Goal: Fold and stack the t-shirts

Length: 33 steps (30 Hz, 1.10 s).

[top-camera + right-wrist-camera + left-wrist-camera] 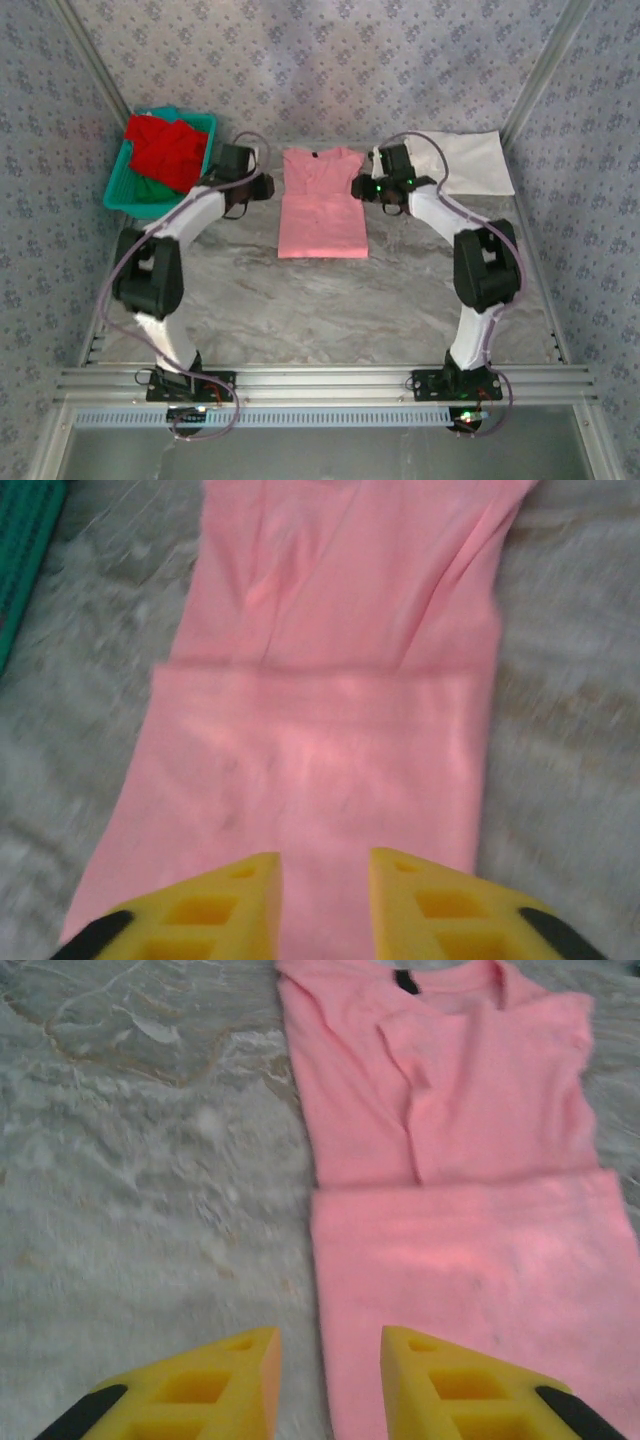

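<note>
The light pink cloth t-shirt (pixel 322 210) lies with its long axis near–far, collar far. It sits between the left gripper (pixel 252 186) and the right gripper (pixel 372 188), closer to the right one. Both have fingers slightly parted and hold nothing.

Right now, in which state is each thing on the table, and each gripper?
Light pink cloth t-shirt: lying flat, sleeves folded in, folded across the middle.
White cloth t-shirt: lying flat as a rectangle, far right.
Red cloth t-shirt: crumpled in the teal plastic basket.
Green cloth t-shirt: bunched under the red one.
Left gripper: open, empty.
Right gripper: open, empty.
</note>
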### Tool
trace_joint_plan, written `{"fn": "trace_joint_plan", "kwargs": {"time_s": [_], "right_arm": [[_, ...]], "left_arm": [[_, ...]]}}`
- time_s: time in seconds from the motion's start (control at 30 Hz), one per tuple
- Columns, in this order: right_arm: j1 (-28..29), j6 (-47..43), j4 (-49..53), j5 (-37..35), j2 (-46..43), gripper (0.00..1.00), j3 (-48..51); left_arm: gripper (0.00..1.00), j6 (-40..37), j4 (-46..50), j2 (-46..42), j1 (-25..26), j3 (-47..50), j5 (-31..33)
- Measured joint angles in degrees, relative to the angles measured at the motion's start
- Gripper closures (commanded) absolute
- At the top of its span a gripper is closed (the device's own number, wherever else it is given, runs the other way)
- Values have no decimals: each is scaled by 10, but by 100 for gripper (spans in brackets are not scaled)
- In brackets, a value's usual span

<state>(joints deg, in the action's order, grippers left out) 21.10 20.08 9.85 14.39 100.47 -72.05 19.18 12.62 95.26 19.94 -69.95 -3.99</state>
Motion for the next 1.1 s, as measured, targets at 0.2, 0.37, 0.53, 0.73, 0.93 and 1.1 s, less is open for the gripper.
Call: {"fn": "trace_joint_plan", "kwargs": {"time_s": [0.2, 0.37, 0.53, 0.73, 0.93, 1.1], "right_arm": [[47, 16, -73, 50, -83, 90, 165], [57, 28, -96, 61, -30, 92, 180], [58, 30, -113, 51, 10, 93, 180], [59, 35, -135, 41, 30, 94, 206], [76, 57, -176, 34, -9, 96, 267], [118, 82, -155, 16, -80, 94, 332]], "left_arm": [[81, 33, -83, -58, 65, 146, -31], [83, 49, -129, 15, 73, 174, -59], [84, 58, -165, 66, 76, 174, -68], [84, 69, -207, 75, 76, 199, -68], [85, 84, -223, 26, 81, 264, -65], [85, 110, -180, -66, 106, 340, -51]]}}
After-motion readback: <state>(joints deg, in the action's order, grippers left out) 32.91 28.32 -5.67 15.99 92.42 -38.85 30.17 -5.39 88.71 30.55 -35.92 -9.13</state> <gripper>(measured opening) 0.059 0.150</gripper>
